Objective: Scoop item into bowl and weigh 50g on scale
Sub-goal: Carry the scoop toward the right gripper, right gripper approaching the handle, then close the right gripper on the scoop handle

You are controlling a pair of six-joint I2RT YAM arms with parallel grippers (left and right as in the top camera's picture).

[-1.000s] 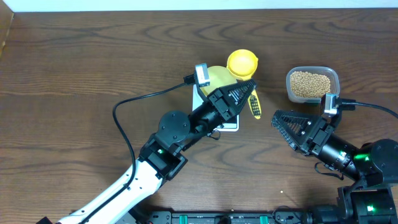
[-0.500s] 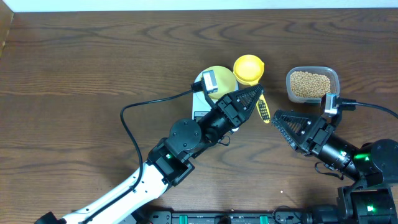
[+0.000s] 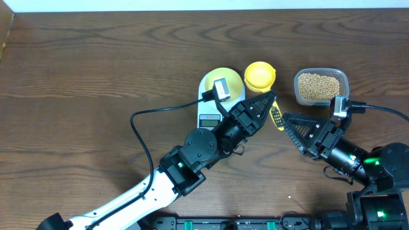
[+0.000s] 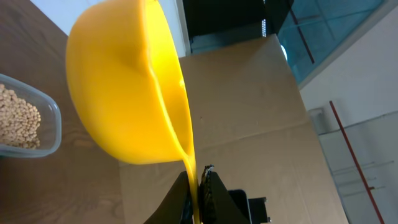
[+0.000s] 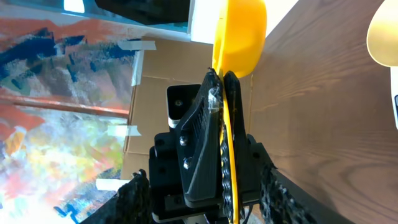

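Yellow scoop (image 3: 260,75) — handle pinched in left gripper (image 3: 273,98) | right gripper (image 3: 292,131) jaws spread, empty, just beside | beans (image 3: 318,87) in clear tub (image 3: 346,79)

The left gripper (image 3: 267,102), clamped on the handle of the round yellow plastic scoop (image 3: 260,75), has swung closer to the clear rounded-rectangular plastic tub (image 3: 347,82). The scoop's cup now hangs just beside the tub. Farther from the tub, more of the pale yellow-green bowl (image 3: 220,75) and the flat white scale (image 3: 206,120) has come into view. The right gripper (image 3: 293,133), near the tub, has narrowed slightly.
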